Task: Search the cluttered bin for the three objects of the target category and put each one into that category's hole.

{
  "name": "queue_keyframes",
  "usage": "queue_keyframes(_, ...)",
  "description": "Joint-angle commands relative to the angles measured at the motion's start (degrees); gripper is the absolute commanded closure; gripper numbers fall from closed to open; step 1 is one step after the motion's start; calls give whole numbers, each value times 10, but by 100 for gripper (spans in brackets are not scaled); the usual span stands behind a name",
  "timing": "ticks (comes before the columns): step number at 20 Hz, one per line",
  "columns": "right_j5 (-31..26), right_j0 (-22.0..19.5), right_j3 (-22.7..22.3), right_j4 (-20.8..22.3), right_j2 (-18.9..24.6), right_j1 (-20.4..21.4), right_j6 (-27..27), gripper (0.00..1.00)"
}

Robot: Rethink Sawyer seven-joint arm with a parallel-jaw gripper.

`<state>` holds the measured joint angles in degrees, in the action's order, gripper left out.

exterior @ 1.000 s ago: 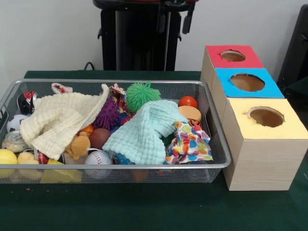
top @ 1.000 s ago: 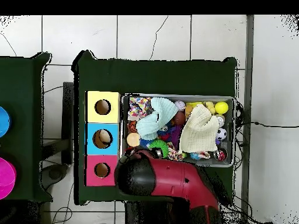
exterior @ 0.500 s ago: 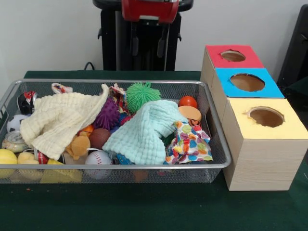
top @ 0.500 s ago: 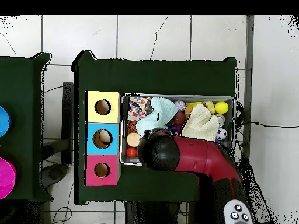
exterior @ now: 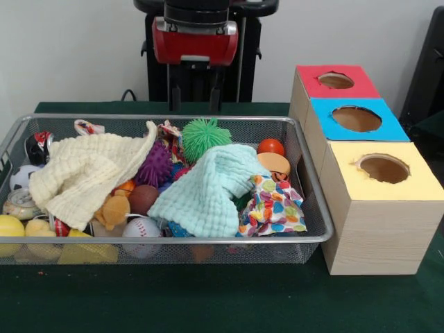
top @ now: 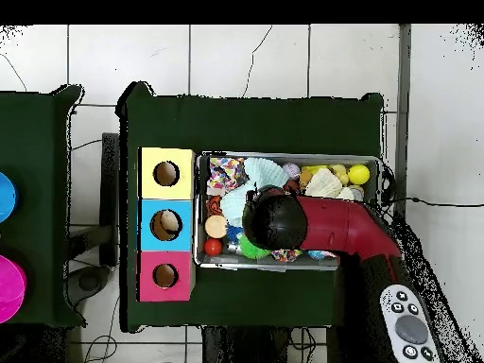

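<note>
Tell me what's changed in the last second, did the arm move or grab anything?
The gripper has come down and swung out over the wire bin, now above its middle. It has grabbed nothing. The cloths, balls and three coloured boxes stayed put.

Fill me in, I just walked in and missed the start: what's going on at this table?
A red robot arm hangs over a wire bin packed with balls, toys and cloths. Its gripper is above the middle of the bin, near a green spiky ball, holding nothing. Beside the bin sit three boxes with holes: red, blue and yellow. Nothing is being carried now.
</note>
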<state>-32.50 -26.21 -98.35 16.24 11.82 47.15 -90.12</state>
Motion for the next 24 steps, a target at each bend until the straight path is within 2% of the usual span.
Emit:
queue_keyframes(1, -40, -15, 57, 49, 91, -41, 121, 0)
queue_keyframes(5, -38, -30, 69, 63, 109, -52, 128, 0)
queue_keyframes(12, 8, -58, 100, 123, 128, -100, 136, 0)
queue_keyframes(20, 14, -86, 154, 192, 157, -159, 163, 0)
queue_keyframes(24, 22, -101, 165, 223, 167, -173, 166, 0)
